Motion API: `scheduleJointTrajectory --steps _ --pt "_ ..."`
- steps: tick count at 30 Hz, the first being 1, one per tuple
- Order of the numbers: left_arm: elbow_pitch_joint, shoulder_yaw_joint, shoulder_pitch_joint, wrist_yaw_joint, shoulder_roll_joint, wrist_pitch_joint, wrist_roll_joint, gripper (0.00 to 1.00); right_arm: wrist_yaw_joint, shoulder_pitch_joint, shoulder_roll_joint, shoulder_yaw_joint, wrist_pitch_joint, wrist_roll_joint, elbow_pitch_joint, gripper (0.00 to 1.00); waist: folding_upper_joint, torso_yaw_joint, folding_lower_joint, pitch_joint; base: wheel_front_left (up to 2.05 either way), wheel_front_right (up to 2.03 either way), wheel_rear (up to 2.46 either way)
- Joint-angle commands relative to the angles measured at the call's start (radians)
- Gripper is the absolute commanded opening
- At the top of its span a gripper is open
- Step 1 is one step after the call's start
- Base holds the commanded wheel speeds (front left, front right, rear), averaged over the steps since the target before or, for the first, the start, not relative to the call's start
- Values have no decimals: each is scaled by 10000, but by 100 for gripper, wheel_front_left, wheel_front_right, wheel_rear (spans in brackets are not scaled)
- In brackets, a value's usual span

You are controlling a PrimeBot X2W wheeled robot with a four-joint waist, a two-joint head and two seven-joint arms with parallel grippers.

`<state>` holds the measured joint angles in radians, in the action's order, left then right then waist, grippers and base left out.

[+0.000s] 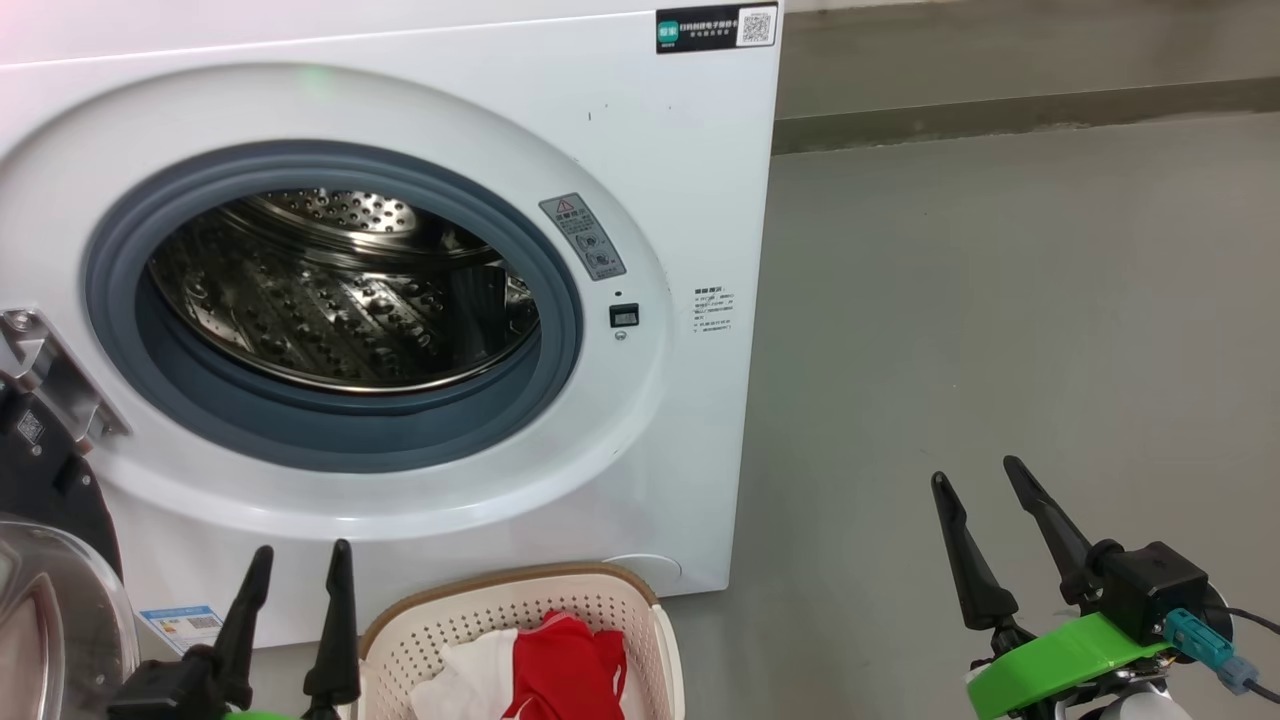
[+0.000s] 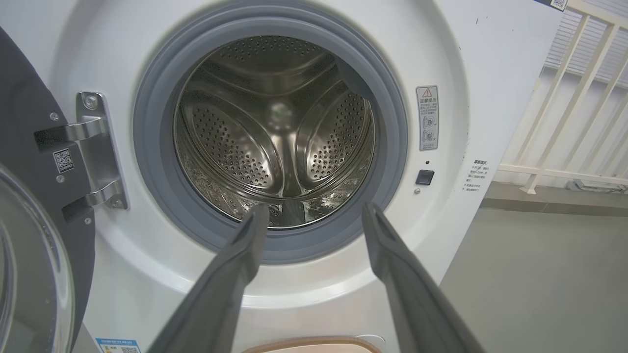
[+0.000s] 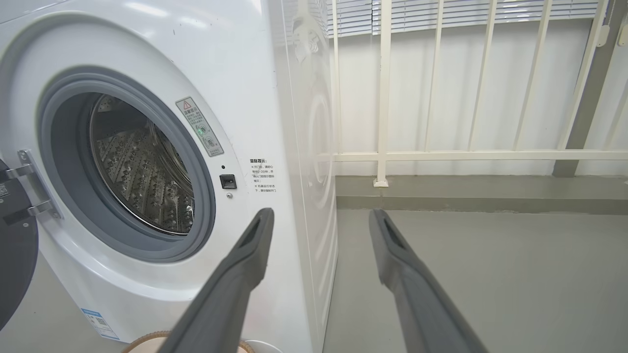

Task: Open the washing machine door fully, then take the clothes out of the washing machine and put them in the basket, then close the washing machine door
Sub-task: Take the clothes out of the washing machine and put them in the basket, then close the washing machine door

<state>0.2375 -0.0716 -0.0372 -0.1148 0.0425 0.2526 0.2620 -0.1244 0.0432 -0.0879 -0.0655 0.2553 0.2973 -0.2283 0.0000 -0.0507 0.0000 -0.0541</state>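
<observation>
Below the drum (image 1: 340, 300), clothes (image 1: 560, 670) and basket (image 1: 450, 620) are cropped.

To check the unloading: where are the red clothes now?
In the head view, the red clothes lie in the basket at bottom centre, before the washing machine, right of the left gripper.

One white washing machine (image 1: 650, 150) is filling the upper left of the head view, with one round door (image 1: 60, 610) hanging open at the lower left edge. One cream basket (image 1: 440, 625) is sitting at the bottom centre, holding the clothes (image 1: 565, 665): one red piece and one white piece are showing, and any beneath cannot be counted. Two grippers are rising from the bottom corners, the left gripper (image 1: 302, 548) and the right gripper (image 1: 975, 470), each showing two dark fingers (image 1: 1048, 520). The machine's front is carrying one black label (image 1: 715, 28), one grey warning sticker (image 1: 583, 237) and one blue label (image 1: 180, 625).
</observation>
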Motion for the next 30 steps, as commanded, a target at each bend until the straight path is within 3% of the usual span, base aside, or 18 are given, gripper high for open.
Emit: scheduleJointTrajectory --steps 1,20,30 --pt "-194 -274 -96 -36 87 91 -69 100 -63 178 -46 -134 65 -126 276 100 0 5 0 9 0 0 0" --pt "-434 -455 -218 -8 135 91 -649 100 -63 228 -12 -51 65 -222 225 100 0 -49 0 140 -2 2 0" --pt "-386 -507 -208 -9 117 91 -832 100 -63 194 13 -44 65 -213 233 100 0 -33 0 134 -101 101 0"
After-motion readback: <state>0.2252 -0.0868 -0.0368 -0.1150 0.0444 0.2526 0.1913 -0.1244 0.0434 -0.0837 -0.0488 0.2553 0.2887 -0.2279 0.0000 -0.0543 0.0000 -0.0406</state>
